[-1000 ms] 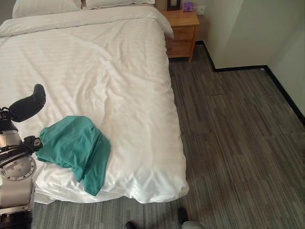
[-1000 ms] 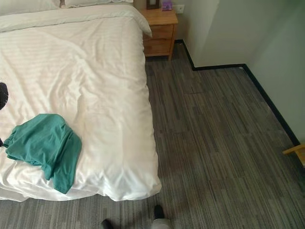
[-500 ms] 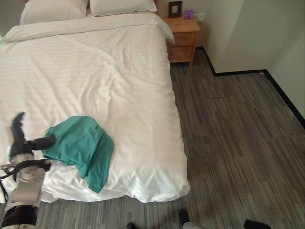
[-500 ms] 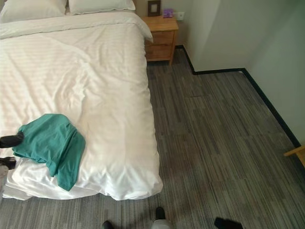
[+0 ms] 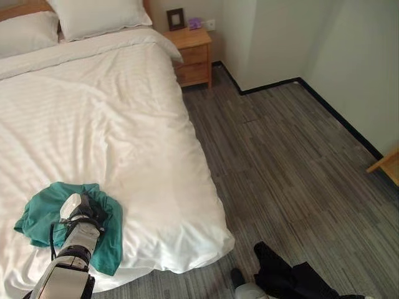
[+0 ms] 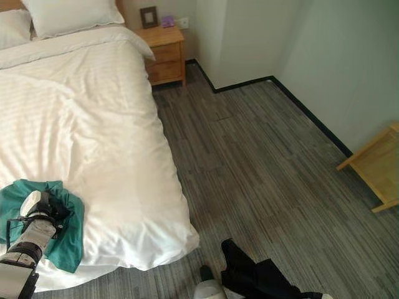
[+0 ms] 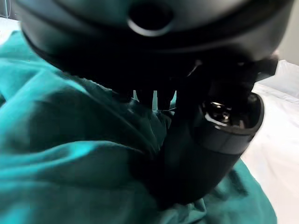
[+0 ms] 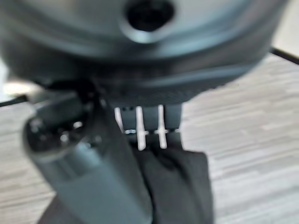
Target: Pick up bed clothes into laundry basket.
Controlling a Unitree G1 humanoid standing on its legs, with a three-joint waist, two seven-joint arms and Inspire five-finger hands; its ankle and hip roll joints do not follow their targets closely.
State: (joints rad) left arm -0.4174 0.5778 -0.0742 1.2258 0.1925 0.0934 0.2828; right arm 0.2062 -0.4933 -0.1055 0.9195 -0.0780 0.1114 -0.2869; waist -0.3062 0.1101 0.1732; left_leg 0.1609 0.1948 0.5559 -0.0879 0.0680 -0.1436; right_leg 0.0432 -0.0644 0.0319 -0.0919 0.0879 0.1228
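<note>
A teal garment (image 5: pixel 36 217) lies bunched near the foot corner of the white bed (image 5: pixel 118 112). My left hand (image 5: pixel 83 213) sits on top of it, fingers still spread over the folds and thumb against the cloth (image 7: pixel 70 154), so the hand (image 7: pixel 219 140) is only starting to close on it. A black garment (image 5: pixel 288 280) hangs low over the floor at the lower right. In the right wrist view my right hand (image 8: pixel 88 172) has its fingers and thumb closed on that black cloth (image 8: pixel 180 182), which dangles past them above the striped floor.
Two pillows (image 5: pixel 100 17) lie at the head of the bed. A wooden nightstand (image 5: pixel 192 53) with a small frame stands beside it against the wall. A light wooden piece of furniture (image 6: pixel 374 163) stands at the right. Grey striped floor (image 5: pixel 293 168) runs between bed and wall.
The camera has shifted. My left hand came down from beside the teal garment onto it, and the cloth has bunched up. The black garment has come into view at the lower right.
</note>
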